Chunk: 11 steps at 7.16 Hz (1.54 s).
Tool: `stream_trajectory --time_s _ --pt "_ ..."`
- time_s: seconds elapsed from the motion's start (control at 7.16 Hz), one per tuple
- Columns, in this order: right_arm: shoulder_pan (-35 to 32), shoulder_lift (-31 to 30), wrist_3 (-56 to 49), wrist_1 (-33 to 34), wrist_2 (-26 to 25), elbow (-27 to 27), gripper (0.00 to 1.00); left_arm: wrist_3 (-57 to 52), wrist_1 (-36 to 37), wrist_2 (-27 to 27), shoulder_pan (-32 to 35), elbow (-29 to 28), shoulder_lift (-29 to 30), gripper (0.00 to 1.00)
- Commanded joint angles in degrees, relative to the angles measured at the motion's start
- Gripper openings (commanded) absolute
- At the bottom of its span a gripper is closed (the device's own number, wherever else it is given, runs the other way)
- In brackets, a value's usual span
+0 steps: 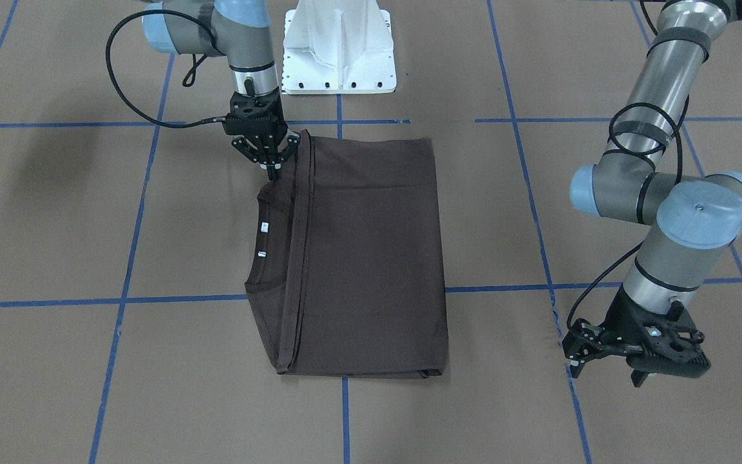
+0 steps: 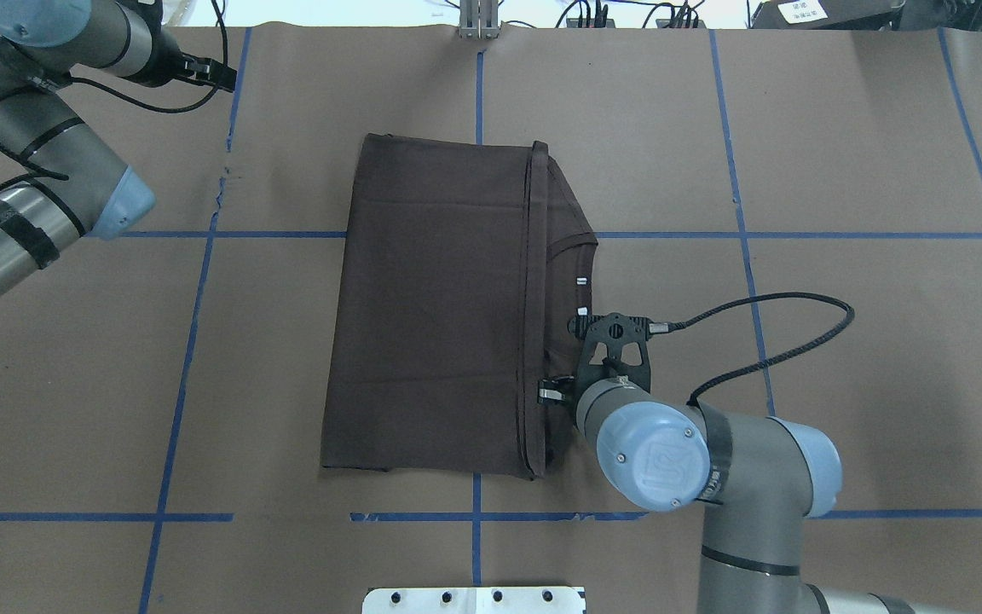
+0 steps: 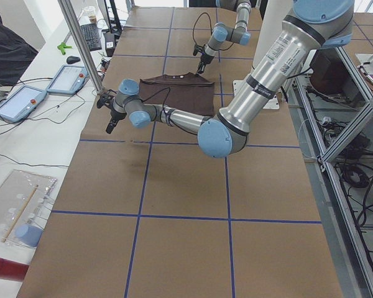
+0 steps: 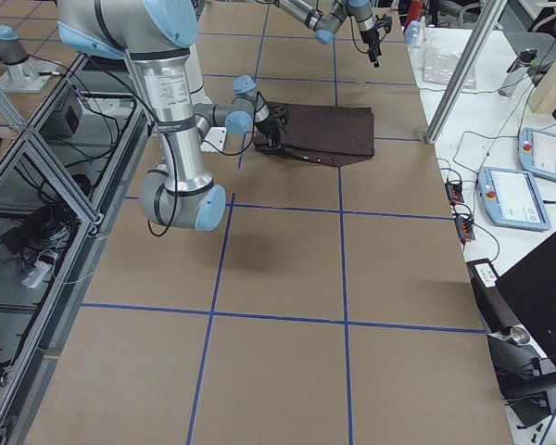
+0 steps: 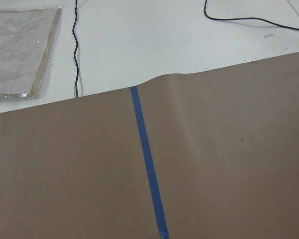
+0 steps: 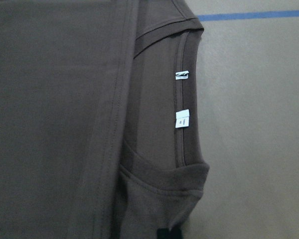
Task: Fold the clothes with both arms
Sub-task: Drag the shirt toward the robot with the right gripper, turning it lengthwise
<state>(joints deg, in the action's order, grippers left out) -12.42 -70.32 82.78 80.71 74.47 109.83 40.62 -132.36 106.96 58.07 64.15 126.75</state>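
T-shirt [image 1: 371,258] was laid folded at centre of table [image 1: 55,225], hem edge doubled over toward collar [image 6: 192,114], white labels [image 6: 182,120] left exposed. Right gripper [image 1: 272,169] was set at shoulder corner nearest robot base, fingers closed together, cloth pinched. Left gripper [image 1: 635,370] was held over bare table, well apart from T-shirt; fingers were wide open.

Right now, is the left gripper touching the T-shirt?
Apart. The front-facing view shows the left gripper well off to the side of the T-shirt, with a wide stretch of bare brown table cover between them. The overhead view shows the same gap.
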Motion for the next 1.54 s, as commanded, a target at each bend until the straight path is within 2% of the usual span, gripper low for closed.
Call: stream_trajectory --time_s 0.0,0.14,0.28,0.42,0.84,1.12,1.26,1.4 --pt "2.75 -3.84 1.50 0.06 -1.87 1.79 0.00 0.07 0.09 0.09 -0.15 0.53 -0.01 1.00" --pt "2.84 -4.47 1.42 -0.02 -1.96 1.88 0.00 0.07 0.09 0.09 -0.24 0.71 -0.01 1.00" --pt "2.84 -4.39 1.42 -0.03 -1.87 1.88 0.25 0.07 0.00 0.09 -0.50 0.71 -0.01 1.00" --pt "2.84 -3.95 0.98 -0.03 -1.78 2.05 0.99 0.07 0.00 0.09 -0.59 0.71 -0.01 1.00" --pt "2.66 -1.68 -3.51 0.67 0.41 4.78 1.00 0.07 0.09 0.09 -0.68 0.71 -0.01 1.00" --pt "5.37 5.25 -3.07 11.52 -0.98 4.87 1.00 0.07 0.09 0.09 -0.77 0.71 -0.01 1.00" --pt "9.05 4.93 -2.98 12.79 -4.38 4.61 0.97 0.07 0.09 0.09 -0.94 0.71 -0.10 1.00" --pt "10.56 4.41 -2.98 13.07 -5.72 4.43 0.77 0.07 0.00 0.09 -1.03 0.71 -0.10 1.00"
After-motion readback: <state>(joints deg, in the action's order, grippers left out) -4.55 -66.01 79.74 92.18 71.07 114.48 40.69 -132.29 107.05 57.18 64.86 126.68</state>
